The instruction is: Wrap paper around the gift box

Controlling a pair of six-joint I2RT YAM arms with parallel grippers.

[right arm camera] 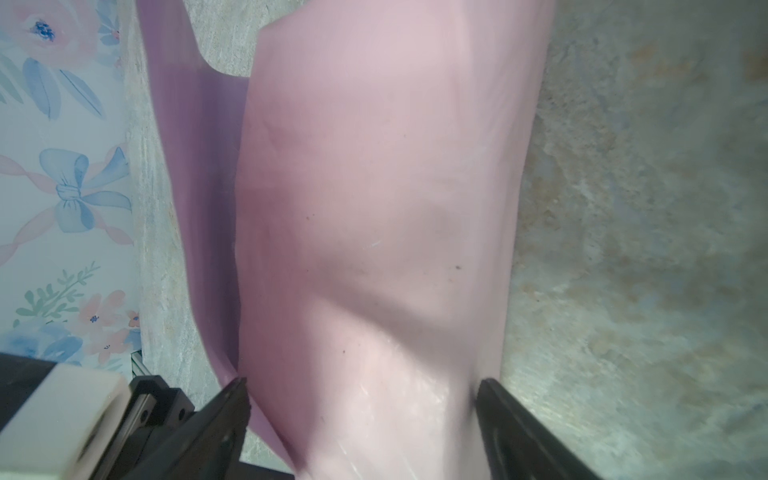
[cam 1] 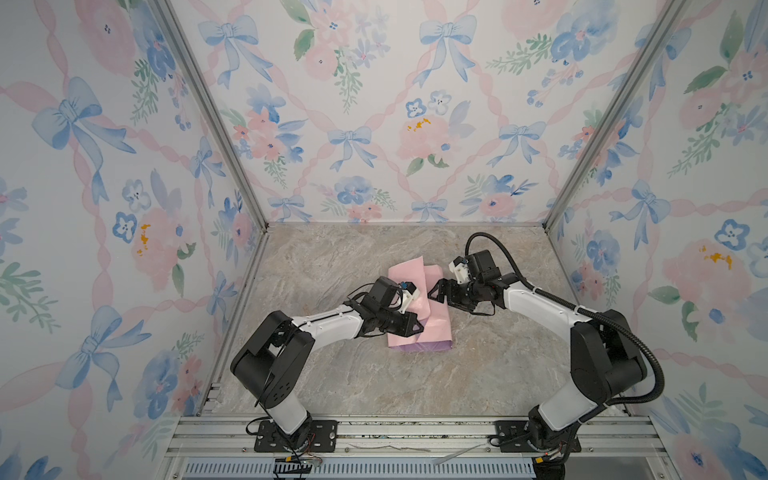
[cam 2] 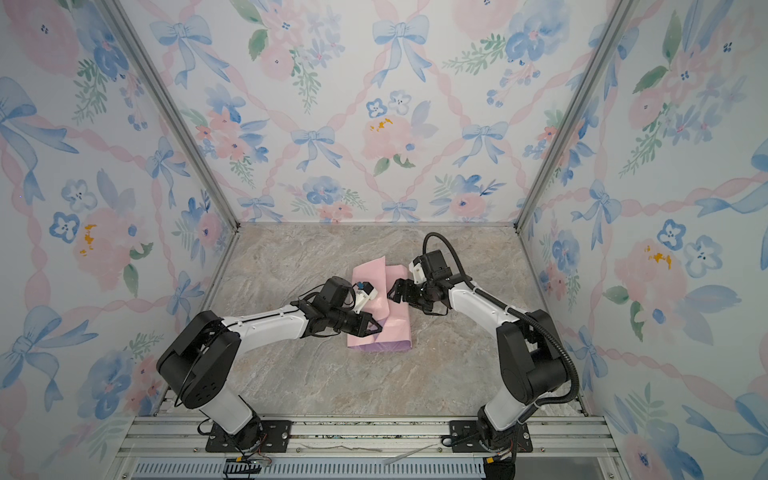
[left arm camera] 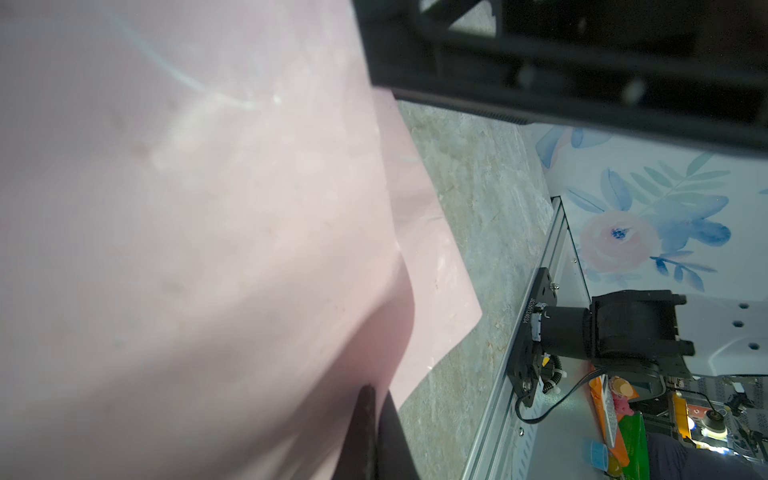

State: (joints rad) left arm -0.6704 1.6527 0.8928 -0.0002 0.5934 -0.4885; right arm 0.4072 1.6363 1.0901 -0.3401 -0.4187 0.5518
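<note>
On the marble tabletop (cam 1: pixel 332 374), near its middle, the paper (cam 1: pixel 436 328) is lying pink side up, apparently hiding the gift box. The side folds seem to be underway. The left gripper (cam 1: pixel 419 328), closed, is resting on a fold. The right gripper (right arm camera: pixel 360 384) is standing wide astride a flap, likely needing to pinch it next.

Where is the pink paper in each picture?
A top view: paper lies mid marble tabletop.
A top view: same place.
Left wrist: close up, filling over half the picture.
Right wrist: a broad band through the centre.
Shared landmark: the marble tabletop beneath it.
</note>
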